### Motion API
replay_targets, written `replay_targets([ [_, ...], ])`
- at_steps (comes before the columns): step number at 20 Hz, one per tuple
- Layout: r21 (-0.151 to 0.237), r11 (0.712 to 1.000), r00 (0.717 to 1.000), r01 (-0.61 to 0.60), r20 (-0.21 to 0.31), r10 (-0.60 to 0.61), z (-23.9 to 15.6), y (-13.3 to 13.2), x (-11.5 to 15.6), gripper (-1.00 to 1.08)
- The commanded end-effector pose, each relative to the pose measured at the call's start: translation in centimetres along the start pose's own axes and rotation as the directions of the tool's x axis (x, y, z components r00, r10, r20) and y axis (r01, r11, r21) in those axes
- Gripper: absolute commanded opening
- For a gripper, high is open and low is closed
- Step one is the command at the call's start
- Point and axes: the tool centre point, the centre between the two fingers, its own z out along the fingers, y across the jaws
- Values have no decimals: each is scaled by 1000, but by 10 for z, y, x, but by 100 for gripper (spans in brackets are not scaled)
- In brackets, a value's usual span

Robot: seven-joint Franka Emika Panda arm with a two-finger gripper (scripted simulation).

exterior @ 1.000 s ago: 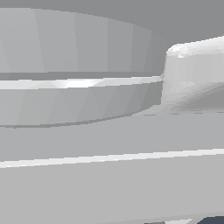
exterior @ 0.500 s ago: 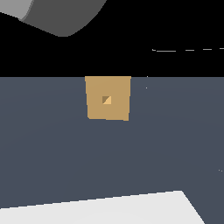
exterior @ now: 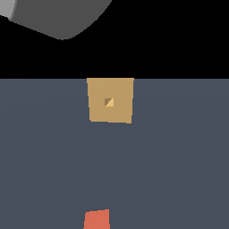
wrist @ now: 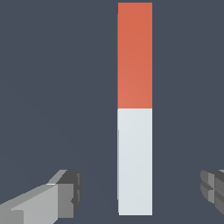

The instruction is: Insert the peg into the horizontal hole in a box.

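We see the peg [wrist: 134, 109] lying flat on a dark slate-blue surface [exterior: 179, 170], with the gripper [wrist: 142, 192] spread wide above it and gripping nothing.

In the wrist view the peg is a long bar, orange-red on one half and pale grey-white on the other, and the two grey fingers [wrist: 65, 192] stand well apart on either side of its white half, neither touching it. In the exterior view only the peg's orange-red end [exterior: 96, 220] shows, at the lower edge, well apart from the tan box [exterior: 120, 112], which sits at the far edge of the surface with its square hole [exterior: 108, 102] in the middle of its face. Behind the surface the backdrop is flat black, and a grey rounded part of the arm [exterior: 58, 18] crosses the upper corner on the exterior view's left.
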Motion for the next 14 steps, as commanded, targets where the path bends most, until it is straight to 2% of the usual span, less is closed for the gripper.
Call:
replay_targets([
  [1,0,1000,1000,0,0,0,1,0,0,100],
  [14,0,1000,1000,1,0,-1,50,0,0,100],
])
